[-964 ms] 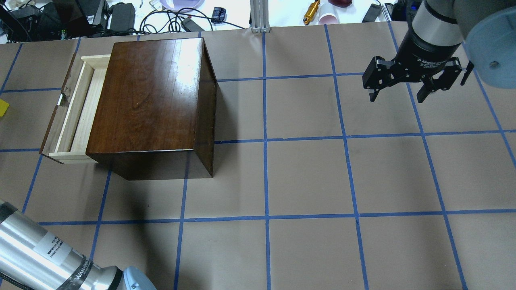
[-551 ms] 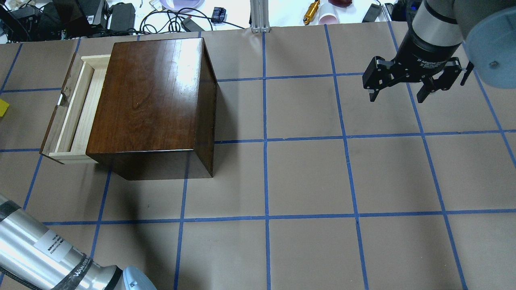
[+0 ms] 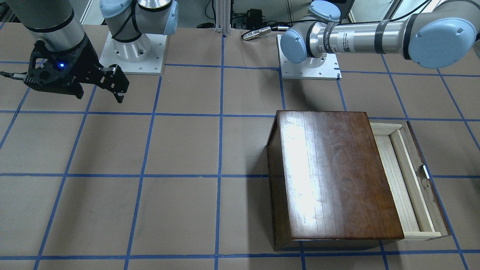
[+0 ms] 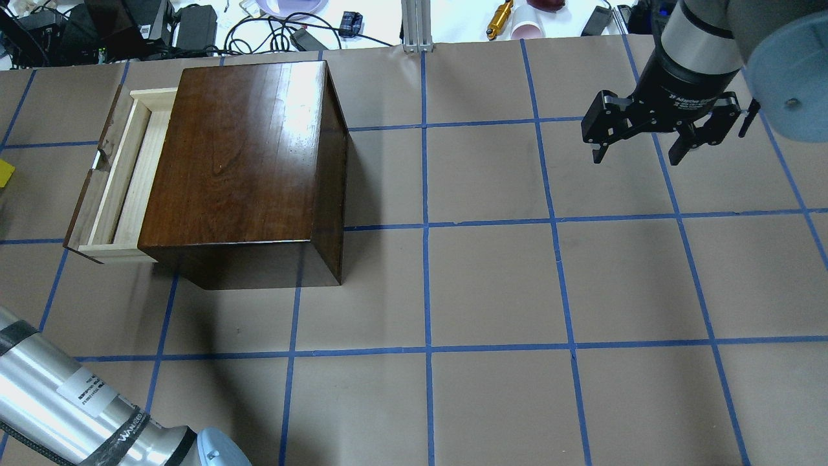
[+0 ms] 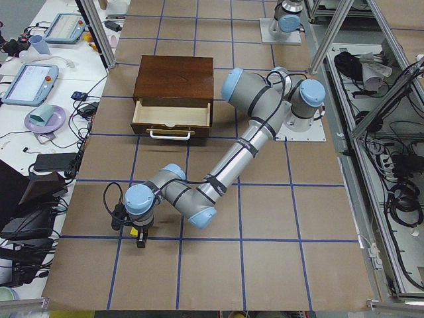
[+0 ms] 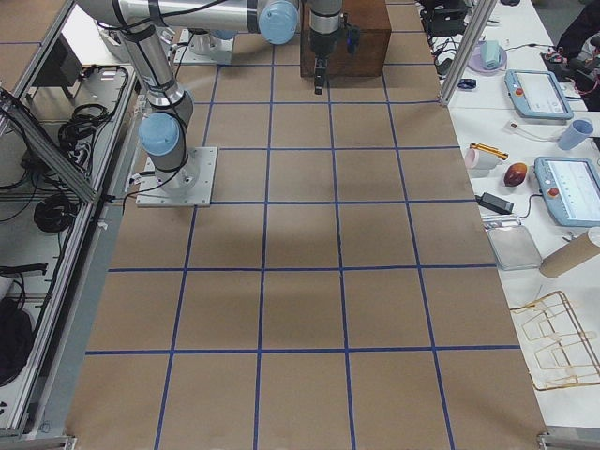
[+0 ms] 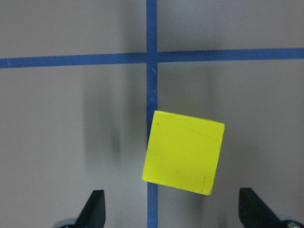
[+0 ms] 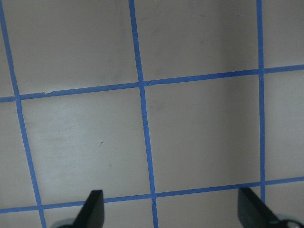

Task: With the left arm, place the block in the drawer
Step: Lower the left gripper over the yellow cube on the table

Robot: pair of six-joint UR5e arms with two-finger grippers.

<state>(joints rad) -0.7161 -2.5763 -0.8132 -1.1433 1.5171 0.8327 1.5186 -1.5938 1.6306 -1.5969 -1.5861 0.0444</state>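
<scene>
Left wrist view: block [image 7: 184,152] sits on the desk [image 7: 57,142] in the lower middle of the frame, on a blue tape line just below a tape crossing. Left fingers [image 7: 96,209] are spread wide and hold nothing. One tip shows at the bottom left of the frame and the other at the bottom right, with the block's near edge about level with them. The block is a touch right of the midline between the tips, and there is clear gap on both sides. It's a cube, so there is no long axis to pick. Its faces are slightly twisted clockwise against the line between the tips. Likely needs a small wrist turn or a centring nudge, then a straight drop to close on flat faces rather than corners. In the overhead view the block shows only as a sliver at the far left edge, mid-height. The drawer [image 4: 123,181] is pulled open just to its right in the frame, pale floor exposed, sticking out of the brown box [image 4: 239,155]. The left arm [image 4: 65,408] comes in at the bottom left, so it is the near one. Right fingers [image 8: 94,209] are also spread and empty, parked over bare desk at the upper right of the overhead frame, well apart from the block. Pick not yet made.
</scene>
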